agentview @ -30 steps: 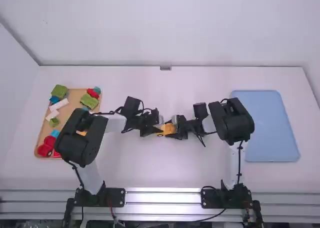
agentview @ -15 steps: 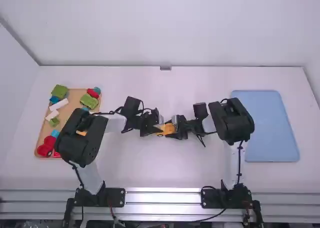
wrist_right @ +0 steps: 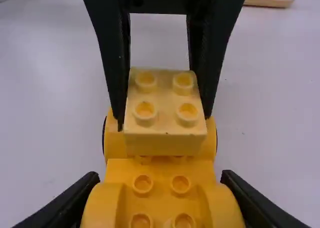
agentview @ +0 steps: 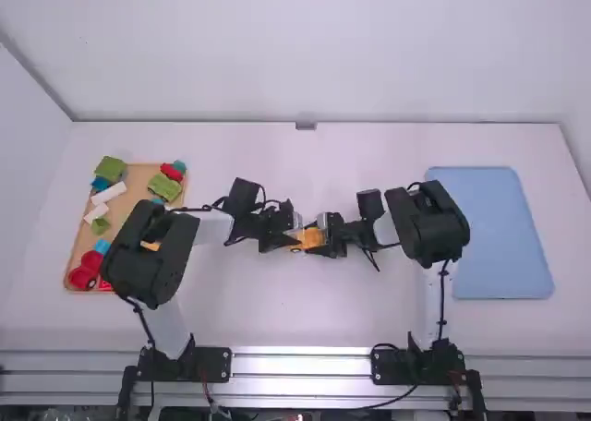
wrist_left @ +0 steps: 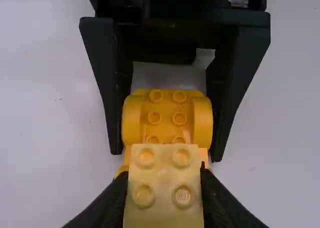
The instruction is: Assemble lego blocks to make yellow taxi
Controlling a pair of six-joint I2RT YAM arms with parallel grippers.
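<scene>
Near mid-table in the high view, my left gripper (agentview: 286, 238) faces my right gripper (agentview: 325, 235), with the orange-yellow car base (agentview: 307, 238) between them. A pale yellow brick (wrist_left: 162, 185) with four studs is clamped by my left gripper (wrist_left: 164, 183) in the left wrist view. In the right wrist view, my right gripper (wrist_right: 159, 188) is shut on the sides of the car base (wrist_right: 161, 180). There the pale brick (wrist_right: 165, 108) lies over the base's far end, studs up; whether it is pressed fully down I cannot tell.
At the left, a wooden tray (agentview: 66, 264) holds green, red, blue and white blocks, partly under the left arm. A pale blue tray (agentview: 503, 232) lies on the table's right side, beyond the right arm's elbow.
</scene>
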